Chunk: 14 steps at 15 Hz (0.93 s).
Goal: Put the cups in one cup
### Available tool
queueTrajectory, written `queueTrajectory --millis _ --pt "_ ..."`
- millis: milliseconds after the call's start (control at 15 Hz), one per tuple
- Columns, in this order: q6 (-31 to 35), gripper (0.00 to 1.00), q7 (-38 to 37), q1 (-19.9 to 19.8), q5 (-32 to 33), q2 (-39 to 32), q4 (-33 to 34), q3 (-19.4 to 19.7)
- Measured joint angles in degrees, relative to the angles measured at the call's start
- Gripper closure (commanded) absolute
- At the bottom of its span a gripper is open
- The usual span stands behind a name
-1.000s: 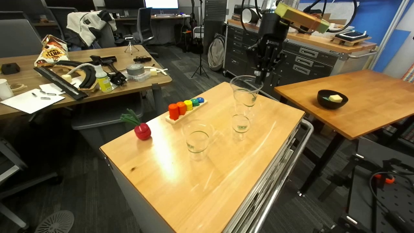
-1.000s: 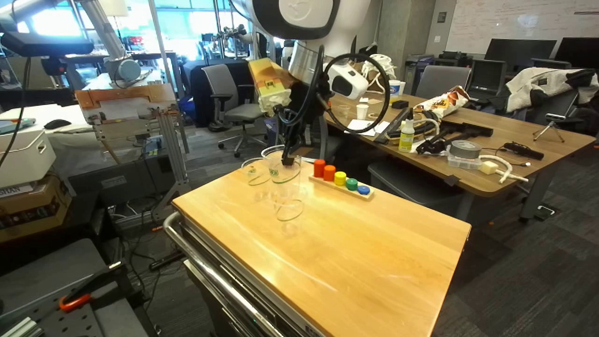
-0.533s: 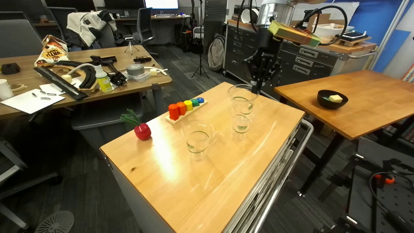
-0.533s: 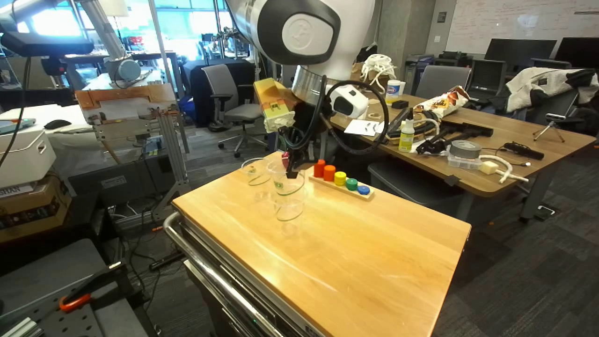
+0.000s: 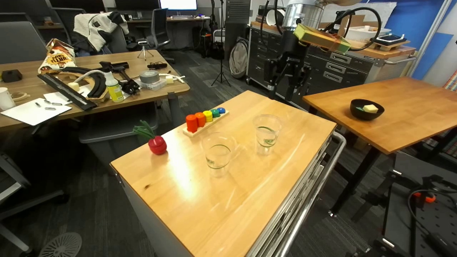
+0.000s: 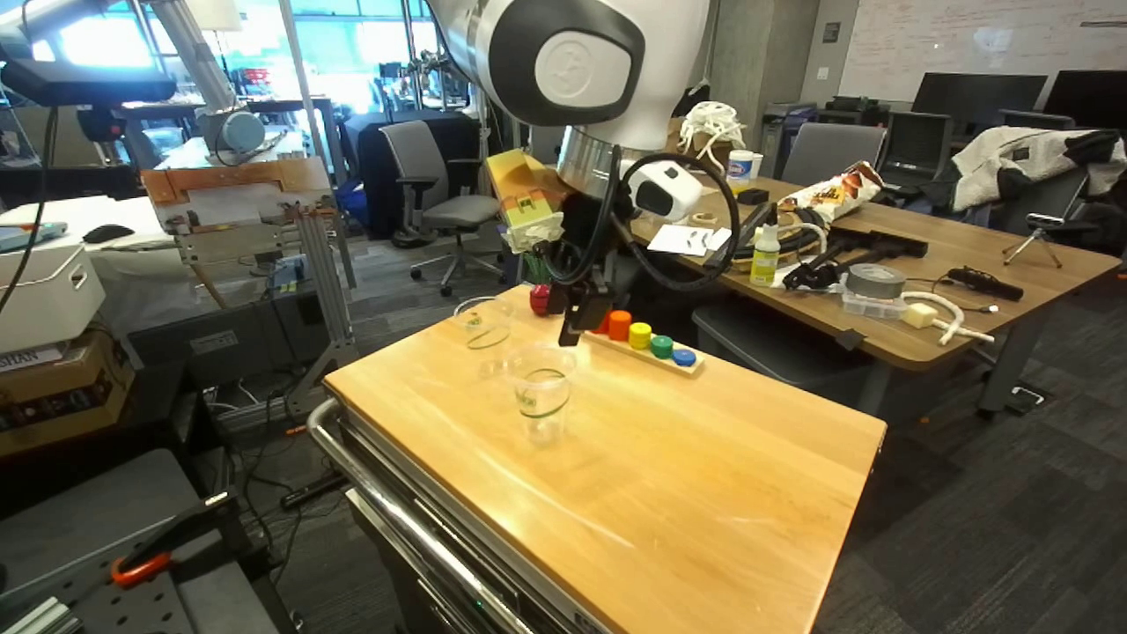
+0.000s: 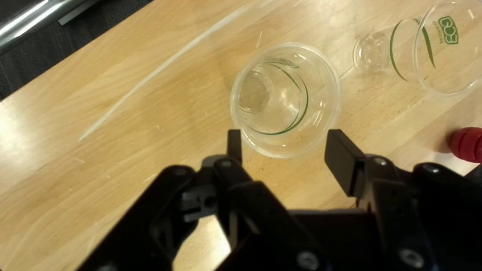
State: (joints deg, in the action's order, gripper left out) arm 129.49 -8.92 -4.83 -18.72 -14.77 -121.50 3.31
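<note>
Two small clear cups appear nested, one inside the other, standing upright on the wooden cart top; this nested pair (image 5: 267,137) shows in both exterior views (image 6: 541,401). Beside it a single clear cup (image 5: 218,155) stands apart, seen too at the wrist view's upper right, where its printed green logo is legible on the single cup (image 7: 448,45). My gripper (image 7: 282,145) is open above the nested pair (image 7: 286,101), nothing between its fingers. In an exterior view the gripper (image 5: 280,94) hangs over the far side of the pair, clear of the rim.
A wooden holder with coloured blocks (image 5: 207,120) lies along the cart's edge, near a red toy vegetable with green leaves (image 5: 157,144). A metal rail (image 5: 321,200) runs along the cart's side. On a separate table stands a dark bowl (image 5: 367,109).
The gripper came down with a cup over the standing one, then let go. That cup has dropped into the lower cup, and the jaws have spread.
</note>
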Motion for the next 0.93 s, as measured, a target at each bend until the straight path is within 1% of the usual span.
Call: queueTrajectory --millis 67,133,400,800,933 --pt "0.0 0.02 0.0 0.0 0.0 0.2 0.1 0.0" --pt "0.0 0.00 -0.1 0.0 0.3 0.5 0.3 0.0" --pt "-1.5 0.00 -3.2 1.3 5.8 2.0 1.6 -0.1" --pt "-7.5 0.00 -11.1 7.1 14.8 1.2 7.5 -1.7" --pt "-7.7 0.00 -12.7 9.1 16.6 -0.3 9.5 -2.7"
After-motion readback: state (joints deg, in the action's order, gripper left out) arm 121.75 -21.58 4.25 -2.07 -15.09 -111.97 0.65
